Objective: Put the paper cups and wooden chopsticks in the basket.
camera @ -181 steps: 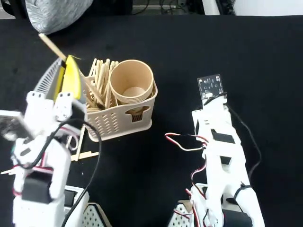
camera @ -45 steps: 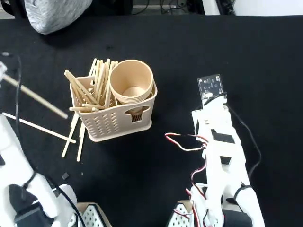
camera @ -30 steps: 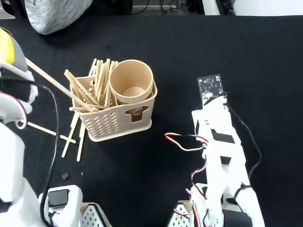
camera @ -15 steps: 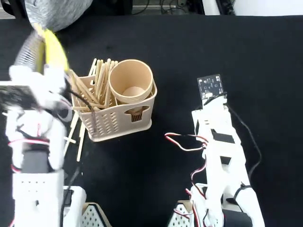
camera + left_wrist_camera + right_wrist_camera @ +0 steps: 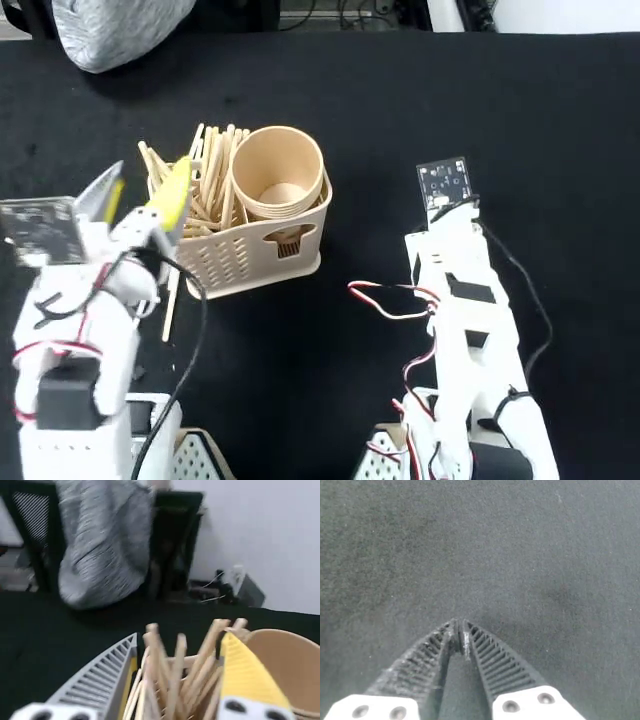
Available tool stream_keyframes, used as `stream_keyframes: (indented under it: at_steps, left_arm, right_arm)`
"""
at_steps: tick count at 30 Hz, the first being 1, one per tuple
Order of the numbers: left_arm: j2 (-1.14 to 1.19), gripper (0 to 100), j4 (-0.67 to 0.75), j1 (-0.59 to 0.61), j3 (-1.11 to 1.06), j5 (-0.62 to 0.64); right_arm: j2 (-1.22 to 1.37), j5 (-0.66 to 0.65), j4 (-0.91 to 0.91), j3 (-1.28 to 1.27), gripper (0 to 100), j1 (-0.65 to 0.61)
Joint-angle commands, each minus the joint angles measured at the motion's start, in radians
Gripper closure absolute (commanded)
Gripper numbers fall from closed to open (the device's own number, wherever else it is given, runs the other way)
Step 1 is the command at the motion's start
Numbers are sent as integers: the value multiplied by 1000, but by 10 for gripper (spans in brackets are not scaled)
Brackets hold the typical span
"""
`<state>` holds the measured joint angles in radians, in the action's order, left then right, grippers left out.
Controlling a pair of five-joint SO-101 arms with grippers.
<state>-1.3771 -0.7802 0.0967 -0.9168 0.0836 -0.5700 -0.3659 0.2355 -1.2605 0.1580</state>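
left pincer [image 5: 179,637] opening near chopsticks [image 5: 172,680] | right pincer [image 5: 459,635] closed, empty | high view: loose chopsticks [image 5: 168,310] beside basket [image 5: 230,262]

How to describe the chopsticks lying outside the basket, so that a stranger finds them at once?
On the black table stands a pale slotted basket holding a paper cup and many chopsticks. Just outside it, on the left arm's side, three chopsticks lie flat on the table; the others all stand inside the basket.
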Motion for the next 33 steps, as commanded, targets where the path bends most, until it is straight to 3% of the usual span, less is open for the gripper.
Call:
stream_keyframes:
  at_steps: [1,7,12,18,27,33]
  left_arm:
    - [115,715,-218,240,225,141]
    - [517,714,-364,558,386,227]
    - [941,718,-367,673,484,227]
    - [1378,719,-279,704,664,227]
    - [1817,724,-331,697,1015,288]
    - [2025,881,-333,677,1153,284]
  right_arm:
    - [-1,-8,-15,2,984,-14]
    - [-1,-8,-15,2,984,-14]
    - [-2,-8,-15,2,984,-14]
    - [-2,-8,-15,2,984,-14]
    - [-2,-8,-15,2,984,-14]
    - [-2,-8,-15,2,984,-14]
